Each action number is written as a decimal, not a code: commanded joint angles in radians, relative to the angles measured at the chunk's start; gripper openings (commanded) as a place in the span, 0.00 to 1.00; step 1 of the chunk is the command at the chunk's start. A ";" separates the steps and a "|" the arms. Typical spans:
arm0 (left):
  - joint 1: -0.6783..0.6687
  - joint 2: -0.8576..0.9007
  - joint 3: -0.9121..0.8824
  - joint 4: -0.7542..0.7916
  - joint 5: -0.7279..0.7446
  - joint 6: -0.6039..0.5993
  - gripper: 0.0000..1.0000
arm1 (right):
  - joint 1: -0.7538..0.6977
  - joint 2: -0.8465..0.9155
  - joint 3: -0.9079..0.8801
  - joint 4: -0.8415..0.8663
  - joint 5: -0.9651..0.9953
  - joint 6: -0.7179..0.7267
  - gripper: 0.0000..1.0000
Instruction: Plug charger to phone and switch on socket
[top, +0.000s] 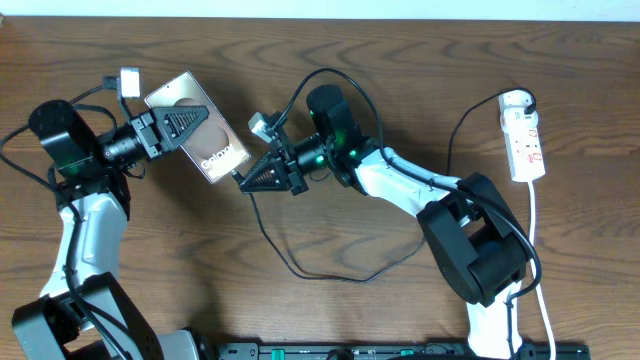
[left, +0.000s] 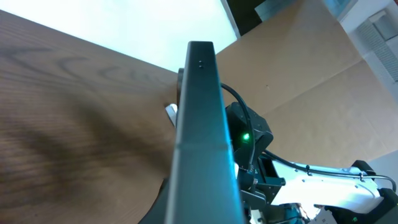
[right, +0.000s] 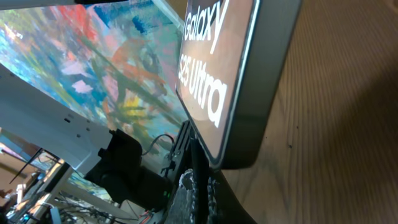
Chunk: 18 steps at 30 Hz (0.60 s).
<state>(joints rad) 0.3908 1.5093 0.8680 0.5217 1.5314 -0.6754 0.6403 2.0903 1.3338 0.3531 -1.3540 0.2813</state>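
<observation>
The phone (top: 222, 152) is being held over the desk (top: 400, 60), left of centre, lying on a slant with its bronze face and white Galaxy lettering turned up toward the overhead camera. The left pincer (top: 198, 120) is gripping it across the middle, its black fingers closed on the slab. From the left wrist the phone is showing edge-on, as a thin dark strip running up the frame.

The charger (top: 300, 268) is being pinched at its plug end by the right pincer (top: 248, 178), which is closed tight on it and pointing at the lettered end of the phone. The tip is seemingly touching the phone's lower edge, but the fingers are hiding the joint, so I cannot tell whether it is sitting in the port. From the right wrist that lettered end is filling the upper frame, close above the fingers.

From the right pincer the thin black cable is trailing toward the near edge of the desk, looping, then climbing to the right toward the socket (top: 525, 140). The socket is lying at the far right of the desk, well apart from both pincers. A white plug (top: 520, 100) is sitting at its far end, and a white cord (top: 540, 260) is running from its near end toward the near edge
</observation>
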 joint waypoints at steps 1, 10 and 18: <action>-0.004 -0.011 0.001 0.003 0.042 0.018 0.07 | -0.018 -0.014 0.006 0.030 0.015 0.034 0.01; -0.004 -0.011 0.001 0.002 0.042 0.018 0.08 | -0.011 -0.014 0.006 0.156 0.009 0.138 0.01; -0.004 -0.011 0.001 0.002 0.042 0.018 0.08 | -0.010 -0.014 0.006 0.154 0.009 0.172 0.01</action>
<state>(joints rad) 0.3923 1.5093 0.8680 0.5236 1.5166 -0.6788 0.6380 2.0907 1.3228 0.4911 -1.3693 0.4232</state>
